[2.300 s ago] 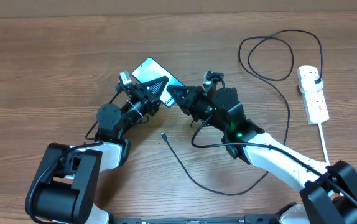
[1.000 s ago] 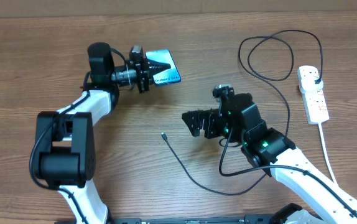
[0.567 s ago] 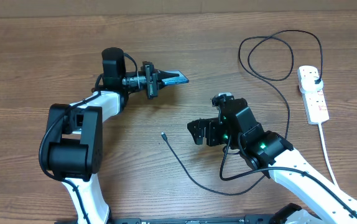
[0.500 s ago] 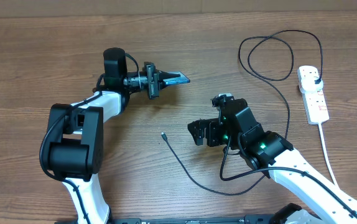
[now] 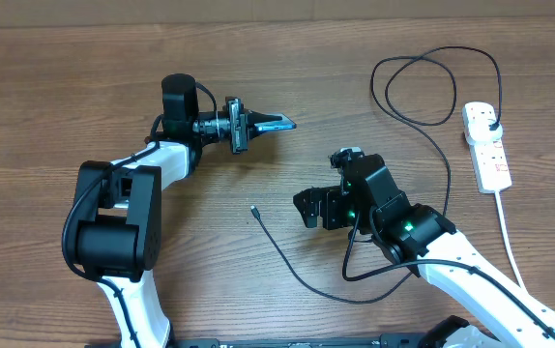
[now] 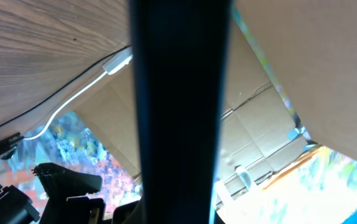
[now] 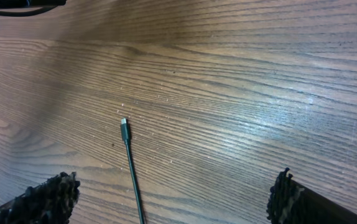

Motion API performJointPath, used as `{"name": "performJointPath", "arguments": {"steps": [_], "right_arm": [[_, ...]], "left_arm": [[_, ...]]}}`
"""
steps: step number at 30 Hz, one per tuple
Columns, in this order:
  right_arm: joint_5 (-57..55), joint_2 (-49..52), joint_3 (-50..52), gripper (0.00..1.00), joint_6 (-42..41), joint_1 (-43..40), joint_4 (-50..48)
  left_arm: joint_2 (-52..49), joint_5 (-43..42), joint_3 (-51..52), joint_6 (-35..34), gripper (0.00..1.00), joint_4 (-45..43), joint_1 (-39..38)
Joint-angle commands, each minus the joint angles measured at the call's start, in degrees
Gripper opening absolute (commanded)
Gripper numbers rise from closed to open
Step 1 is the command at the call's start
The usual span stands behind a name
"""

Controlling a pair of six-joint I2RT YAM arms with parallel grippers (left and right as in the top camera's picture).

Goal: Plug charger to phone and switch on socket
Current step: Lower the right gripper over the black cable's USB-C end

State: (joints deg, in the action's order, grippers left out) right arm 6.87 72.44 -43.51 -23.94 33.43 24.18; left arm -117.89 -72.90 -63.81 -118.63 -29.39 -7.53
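The wooden table (image 5: 65,77) fills the frame; the left arm reaches to upper centre, the right arm comes up from the lower right. The charger (image 5: 287,267) runs from a loop at upper right down across the middle. The socket (image 5: 485,145) lies at the far right edge, apparently with the white plug seated in it. The left gripper (image 5: 256,124) is clamped on the phone (image 5: 277,122), holding it edge-on above the table. The right gripper (image 5: 306,209) hangs at centre, fingers spread wide, holding nothing. The connector tip (image 7: 124,122) lies bare on the wood just to its left.

The step in hand looks like fetching the connector. The next move calls for a narrow pinch just behind the tip, in line with the cable, then a carry to the phone's port; the switch seems untouched.
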Motion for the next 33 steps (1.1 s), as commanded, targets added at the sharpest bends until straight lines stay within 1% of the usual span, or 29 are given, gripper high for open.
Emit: {"name": "performJointPath", "arguments": {"steps": [1, 3, 6, 9, 11, 15, 18, 21, 27, 33], "right_arm": [[-0.9, -0.4, -0.4, 0.97, 0.5, 0.7, -0.3], [-0.9, -0.4, -0.4, 0.95, 2.6, 2.1, -1.4], [-3.1, -0.3, -0.4, 0.95, 8.3, 6.6, -4.5], [-9.0, 0.5, -0.4, 0.94, 9.3, 11.2, -5.8], [-10.0, 2.2, -0.4, 0.94, 10.7, 13.7, -7.2], [-14.4, 8.2, -0.4, 0.93, 12.2, 17.5, -10.9], [-15.2, 13.3, -0.4, 0.86, 12.3, 18.7, -14.1], [-15.2, 16.7, -0.4, 0.85, 12.7, 19.3, -16.7], [-15.5, 20.4, -0.4, 0.76, 15.5, 20.6, -20.3], [-15.5, 25.1, -0.4, 0.75, 18.1, 21.0, -23.6]], "left_arm": [[0.2, -2.4, -1.7, -0.5, 0.04, -1.5, -0.3], [0.2, -2.6, -1.7, -0.6, 0.05, -2.6, -0.3], [0.2, -2.6, -1.7, -0.6, 0.05, -2.6, -0.3], [0.2, -2.6, -1.7, -0.5, 0.04, -2.6, -0.3], [0.2, -2.6, -1.7, -0.5, 0.04, -2.6, -0.3], [0.2, -2.7, -1.7, -0.5, 0.05, -2.6, -0.3], [0.2, -3.2, -1.7, -0.5, 0.05, -2.6, -0.3], [0.2, -3.2, -1.7, -0.1, 0.05, -2.6, -0.3], [0.2, -3.1, -1.7, 0.2, 0.05, -2.6, -0.3], [0.2, -3.1, -1.7, 0.4, 0.05, -2.7, -0.3]]}}
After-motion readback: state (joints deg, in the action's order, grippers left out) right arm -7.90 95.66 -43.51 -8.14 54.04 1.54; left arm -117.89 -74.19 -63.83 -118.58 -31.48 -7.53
